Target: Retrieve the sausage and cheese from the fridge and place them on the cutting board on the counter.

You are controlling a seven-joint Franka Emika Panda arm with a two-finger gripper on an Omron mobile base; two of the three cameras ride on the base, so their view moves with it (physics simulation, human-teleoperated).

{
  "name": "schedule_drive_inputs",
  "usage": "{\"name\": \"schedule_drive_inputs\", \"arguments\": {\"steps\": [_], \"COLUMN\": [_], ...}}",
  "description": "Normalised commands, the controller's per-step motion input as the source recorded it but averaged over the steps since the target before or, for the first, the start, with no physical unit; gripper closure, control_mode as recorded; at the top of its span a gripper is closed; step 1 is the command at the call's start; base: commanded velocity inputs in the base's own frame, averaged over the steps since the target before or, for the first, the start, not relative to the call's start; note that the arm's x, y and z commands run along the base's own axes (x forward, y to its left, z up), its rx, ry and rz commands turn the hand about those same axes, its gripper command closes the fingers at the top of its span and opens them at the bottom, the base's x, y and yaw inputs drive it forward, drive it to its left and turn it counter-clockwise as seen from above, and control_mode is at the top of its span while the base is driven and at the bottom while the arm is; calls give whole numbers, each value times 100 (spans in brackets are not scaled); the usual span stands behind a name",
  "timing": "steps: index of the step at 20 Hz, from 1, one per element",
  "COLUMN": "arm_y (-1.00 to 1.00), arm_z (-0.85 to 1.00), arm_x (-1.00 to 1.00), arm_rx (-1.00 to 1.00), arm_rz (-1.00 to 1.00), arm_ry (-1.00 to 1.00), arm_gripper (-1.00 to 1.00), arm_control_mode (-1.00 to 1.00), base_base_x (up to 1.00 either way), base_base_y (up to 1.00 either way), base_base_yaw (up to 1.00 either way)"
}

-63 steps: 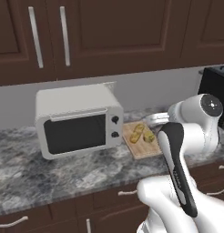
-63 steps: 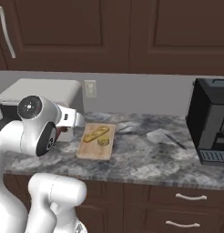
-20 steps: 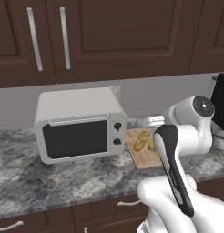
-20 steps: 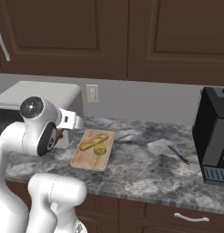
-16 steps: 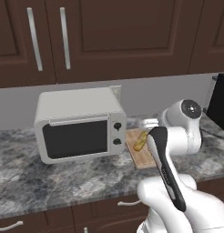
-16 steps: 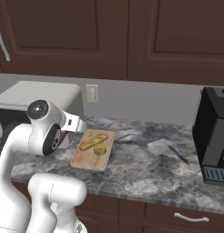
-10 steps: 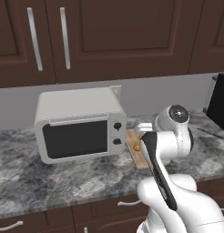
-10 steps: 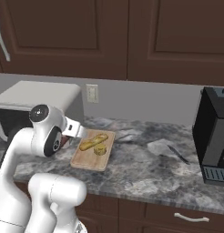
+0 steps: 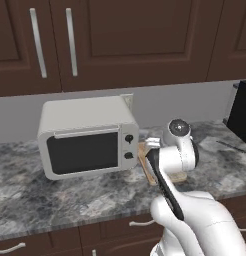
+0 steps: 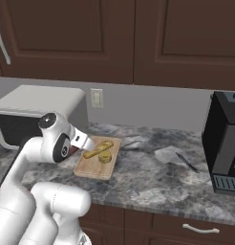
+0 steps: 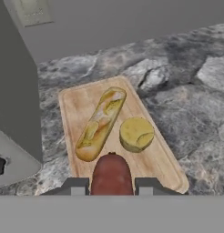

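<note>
My gripper (image 11: 111, 187) is shut on the sausage (image 11: 111, 174), a dark red-brown link whose rounded end sticks out between the fingers. It hovers over the near end of the tan cutting board (image 11: 70, 113), which lies on the grey stone counter (image 11: 196, 104). A small round yellow chunk, the cheese (image 11: 136, 134), rests on the board beside a long yellow loaf (image 11: 101, 123). From the right base camera the hand (image 10: 82, 141) hangs at the left edge of the board (image 10: 93, 168). From the left base camera the arm covers most of the board (image 9: 181, 176).
A white microwave (image 9: 87, 142) stands just left of the board, close to the hand. A black coffee machine (image 10: 224, 143) sits at the counter's right, with a thin dark utensil (image 10: 186, 162) to its left. An outlet (image 10: 96, 98) is on the wall behind. Dark cabinets hang overhead.
The whole scene shifted early on as the base drove. Since one second ago the arm has shifted slightly left and down, keeping the hand with the sausage over the board.
</note>
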Motion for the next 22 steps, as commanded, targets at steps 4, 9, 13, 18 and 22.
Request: {"name": "schedule_drive_inputs", "arguments": {"steps": [4, 9, 13, 18, 22], "arm_y": [-8, -2, 0, -1, -9], "arm_z": [-22, -38, -52, -53, -38], "arm_x": [17, 11, 4, 2, 34], "arm_rx": [5, 3, 0, 0, 1], "arm_rz": [-6, -3, -4, -5, -3], "arm_ry": [18, 15, 5, 0, 1], "arm_gripper": [100, 100, 100, 100, 100], "arm_control_mode": [-100, -100, -100, -100, -100], "base_base_x": [0, 0, 0, 0, 0], "base_base_y": [0, 0, 0, 0, 0], "base_base_yaw": [0, 0, 0, 0, 0]}}
